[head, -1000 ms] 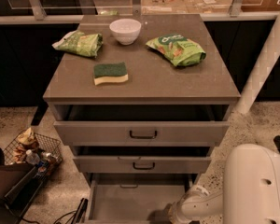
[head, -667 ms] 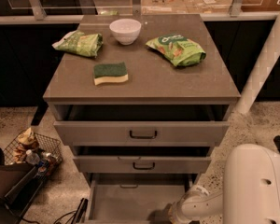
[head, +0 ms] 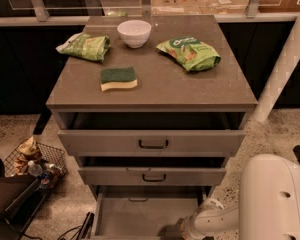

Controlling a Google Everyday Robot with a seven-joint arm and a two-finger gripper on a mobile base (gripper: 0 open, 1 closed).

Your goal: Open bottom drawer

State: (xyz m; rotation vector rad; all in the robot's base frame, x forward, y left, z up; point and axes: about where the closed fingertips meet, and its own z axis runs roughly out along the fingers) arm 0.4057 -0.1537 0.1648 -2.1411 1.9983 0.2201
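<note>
Grey surface (head: 155,91) is shown carrying, left to right, a green bag (head: 85,46), sponge (head: 118,78), bowl (head: 134,32) and second bag (head: 189,53). Beneath two part-open drawers (head: 110,143), the bottom drawer (head: 140,216) is pulled farthest out, its pale inside exposed. At its front right the end effector (head: 177,230) is seen; its state cannot be told.

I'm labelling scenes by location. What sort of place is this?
Probably an office kitchenette or test kitchen: a grey three-drawer cabinet carries a white round bowl, a green-and-yellow sponge and green snack bags. The robot's claw is low at the pulled-out bottom drawer.
</note>
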